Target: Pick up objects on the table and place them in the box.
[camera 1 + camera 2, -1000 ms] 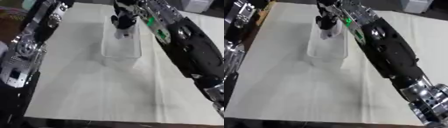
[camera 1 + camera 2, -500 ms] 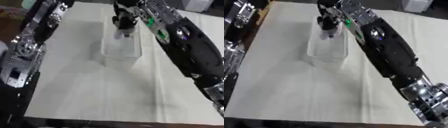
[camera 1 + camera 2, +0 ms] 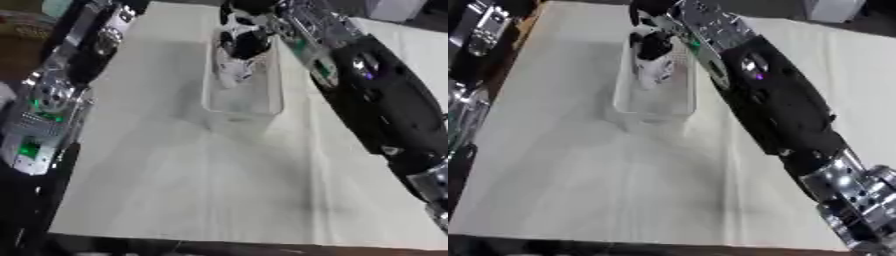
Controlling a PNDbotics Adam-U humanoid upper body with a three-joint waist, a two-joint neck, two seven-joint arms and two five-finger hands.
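A: Which step is in hand?

B: The placing step, as I judge it. The right hand (image 3: 243, 42) reaches in from the upper right and hangs over the far end of the clear plastic box (image 3: 242, 102), which stands on the pale table (image 3: 175, 190).

A: Is it holding anything?

B: A small white object (image 3: 234, 71) shows just under the dark fingers, inside the box's outline. Whether the fingers are curled round it or have let go, I cannot tell; the hand is a dark blur there. Nor can I name the object beyond its colour.

A: And the left hand?

B: Open and empty, at the upper left. The left arm (image 3: 61, 95) runs along the left edge, well apart from the box.

A: So what does the next move call for?

B: That depends on the fingers, which I cannot read. If they still hold the object, they should open; once they have let go, the hand should lift straight up clear of the rim. I see no other loose objects on the table.
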